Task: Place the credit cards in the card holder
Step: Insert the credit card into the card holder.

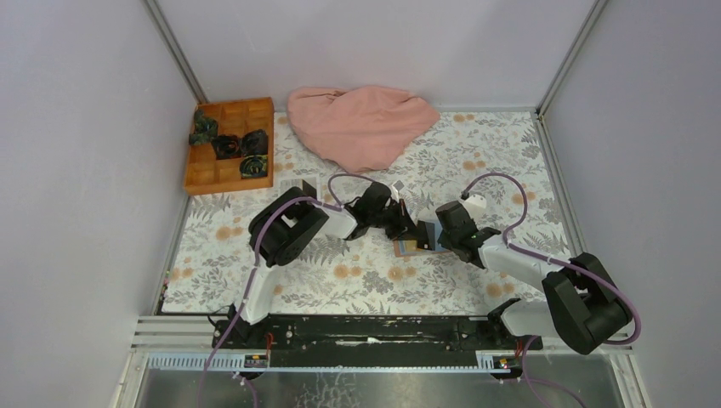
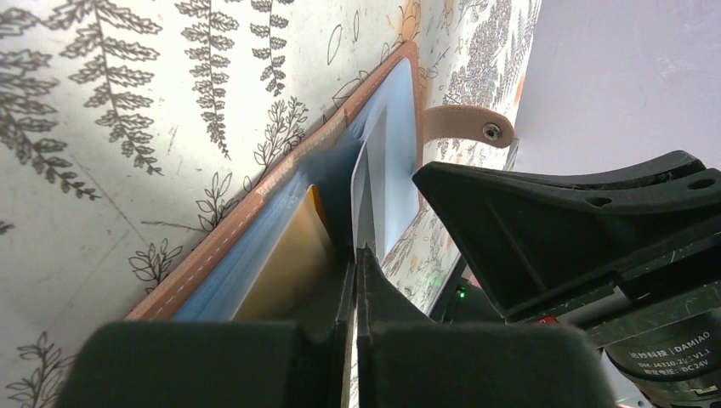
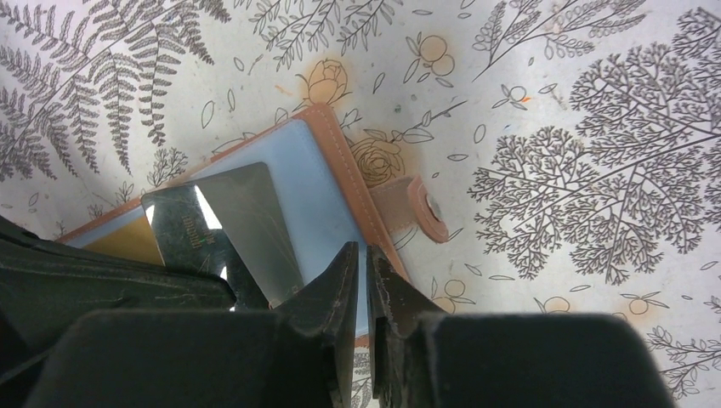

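Left gripper [image 2: 357, 255] pinching a black credit card [image 2: 371, 183], card edge in the open card holder [image 2: 246, 200], middle of the table [image 1: 476, 289], right gripper [image 3: 363, 259] slightly parted and holding nothing, motor label [image 2: 672, 355] reads DAMIAO, DC:24V.

There is one reddish-brown leather folding card holder [image 3: 319, 183] with one snap strap [image 3: 417, 208]. Two cards show: one black plastic card [image 3: 246, 217] and one gold card [image 3: 127, 242]. At far left is one orange wooden compartment box [image 1: 229, 176] holding roughly four dark objects [image 1: 253, 142], too small to count surely. Far centre is one pink cloth [image 1: 361, 123]. There are two end effectors: the left end effector [image 2: 355, 255] and the right end effector [image 3: 361, 255].
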`<state>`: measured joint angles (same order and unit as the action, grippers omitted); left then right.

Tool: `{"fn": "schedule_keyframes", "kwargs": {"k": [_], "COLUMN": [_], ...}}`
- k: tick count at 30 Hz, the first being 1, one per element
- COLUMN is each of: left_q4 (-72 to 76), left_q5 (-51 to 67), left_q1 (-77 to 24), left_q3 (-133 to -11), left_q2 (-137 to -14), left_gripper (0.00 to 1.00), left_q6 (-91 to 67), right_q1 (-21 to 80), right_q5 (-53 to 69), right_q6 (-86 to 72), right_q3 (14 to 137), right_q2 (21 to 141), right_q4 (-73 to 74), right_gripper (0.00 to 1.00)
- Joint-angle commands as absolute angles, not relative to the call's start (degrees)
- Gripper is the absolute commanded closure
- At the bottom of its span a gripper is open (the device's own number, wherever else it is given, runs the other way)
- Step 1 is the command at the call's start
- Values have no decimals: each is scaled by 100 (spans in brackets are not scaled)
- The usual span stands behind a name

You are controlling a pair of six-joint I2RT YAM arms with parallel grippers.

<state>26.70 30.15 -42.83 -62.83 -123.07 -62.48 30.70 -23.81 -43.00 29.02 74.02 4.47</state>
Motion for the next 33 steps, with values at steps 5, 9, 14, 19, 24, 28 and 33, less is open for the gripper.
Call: {"fn": "schedule_keyframes", "kwargs": {"k": [5,9,14,19,24,28,33], "left_q4": [2423,2532,2607,2553,2301,2159,1837], "left_q5": [2299,2245,2237,2243,2190,2101,2036], "left_q1": [-4297,-4340,-4407,-4443,-4495,-4527,-4583], "left_q3": [-5968,-5959,-5990,-6048,-6130,-6126,-6232], "left_q2": [-12423,-12438,-12496,-12489,-12389,-12267,-12237], "left_gripper": [100,100,100,100,86,73,65], "left_q6": [-6275,-6389,-6466,-6474,-6327,-6256,-6152], "right_q1": [2949,2935,2900,2867,2868,2867,2873], "right_q5": [-2890,-2952,-2912,-2753,-2581,-2495,-2421], "right_q6": [-4503,-4543,-4547,-4615,-4687,-4714,-4754], "right_q3": [2943,2928,2914,2877,2750,2713,2617], "right_q2": [7357,7266,7360,7687,7708,7741,7718], "right_q4": [549,571,510,354,261,218,150], "right_gripper": [86,85,86,86,87,88,88]}}
